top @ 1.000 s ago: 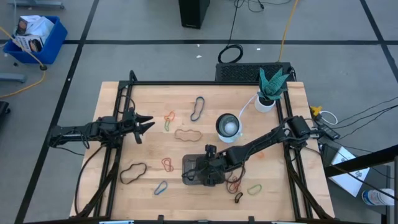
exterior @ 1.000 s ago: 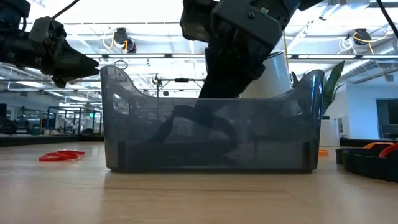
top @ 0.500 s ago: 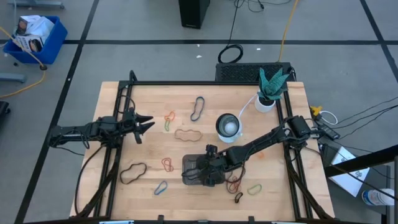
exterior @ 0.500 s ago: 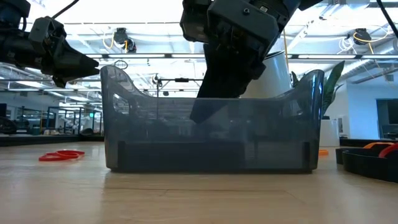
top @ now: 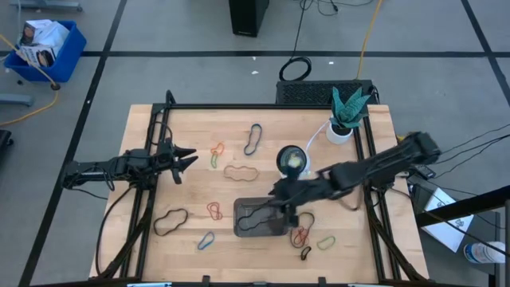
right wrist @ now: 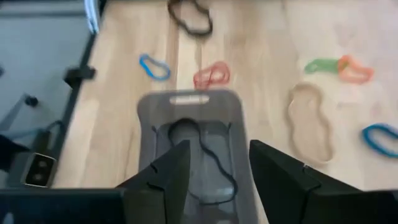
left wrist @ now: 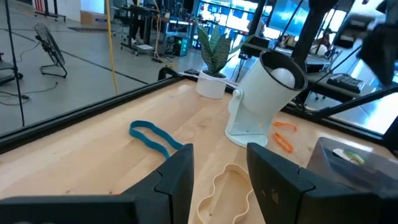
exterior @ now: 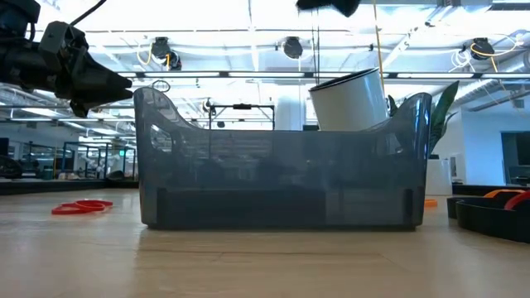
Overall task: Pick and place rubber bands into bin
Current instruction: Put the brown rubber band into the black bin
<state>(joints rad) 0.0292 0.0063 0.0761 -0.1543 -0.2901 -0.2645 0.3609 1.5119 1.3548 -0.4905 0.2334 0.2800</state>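
The bin [top: 260, 218] stands on the table [top: 191, 127] with a black rubber band [right wrist: 200, 155] inside. The right gripper [top: 287, 195] hangs above it, fingers apart, holding nothing. The left gripper [top: 190, 158] waits released at the left side

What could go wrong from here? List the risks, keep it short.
1. The right gripper, open, hangs just above the bin. Its arm crosses beside the white cup, so a low swing might knock it over.
2. The black rubber band in the bin lies loosely looped near a wall; bumping the bin could spill it.
3. The red bands sit close against the bin's side, so a grab there might shove it.
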